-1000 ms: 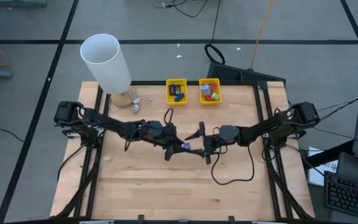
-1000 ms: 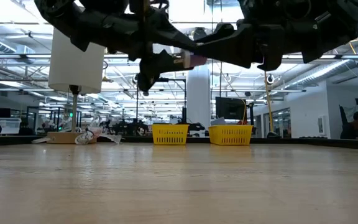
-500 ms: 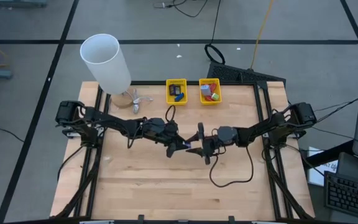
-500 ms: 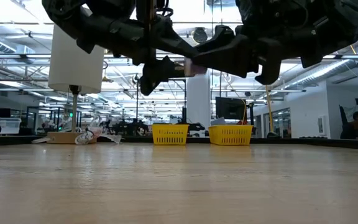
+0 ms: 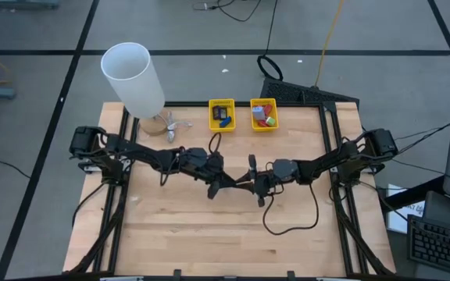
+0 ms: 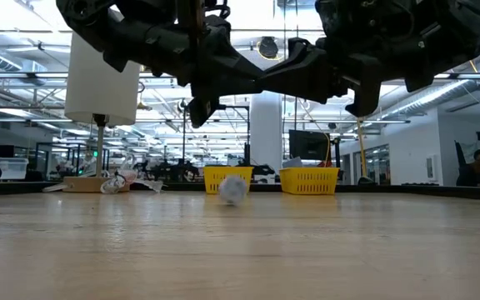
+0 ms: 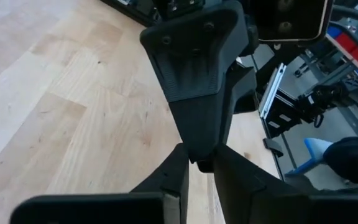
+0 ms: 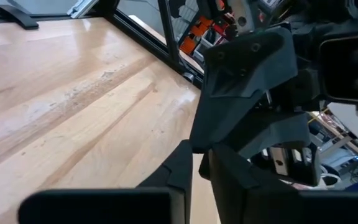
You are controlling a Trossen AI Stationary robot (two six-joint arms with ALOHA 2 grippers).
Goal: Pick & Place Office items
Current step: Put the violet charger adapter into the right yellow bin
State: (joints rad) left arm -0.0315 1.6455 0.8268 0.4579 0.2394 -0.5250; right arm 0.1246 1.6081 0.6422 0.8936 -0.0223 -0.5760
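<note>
My left gripper [image 5: 230, 186] and my right gripper [image 5: 248, 185] meet tip to tip above the table's middle; each has its fingers almost together with nothing between them. In the left wrist view [image 7: 201, 163] a finger of the right gripper [image 7: 197, 81] reaches down to the gap. A small pale item [image 6: 233, 188], blurred, is just above the tabletop below the grippers; the arms hide it in the high view. More small items lie in the two yellow baskets: blue and black [image 5: 222, 115], red and green [image 5: 263, 115]. My left gripper's fingertips [image 7: 178, 168] stand at the tip of a right-gripper finger; I cannot tell whether they touch. My right gripper's fingertips [image 8: 182, 165] stand the same way below a left-gripper finger [image 8: 247, 68]; whether they touch does not show.
A tall white cylinder [image 5: 133, 78] stands at the far left corner with small clutter [image 5: 169, 126] beside its base. The baskets sit at the far edge [image 6: 227, 178], [image 6: 310, 179]. Bare wood lies toward the near edge [image 5: 225, 242]. A person sits in the room beyond [image 6: 477, 167].
The small pinkish item that was held between the two gripper tips has left them and dropped; it is now a pale blur just above the tabletop. The right gripper has moved slightly down. The left gripper has also lowered slightly.
</note>
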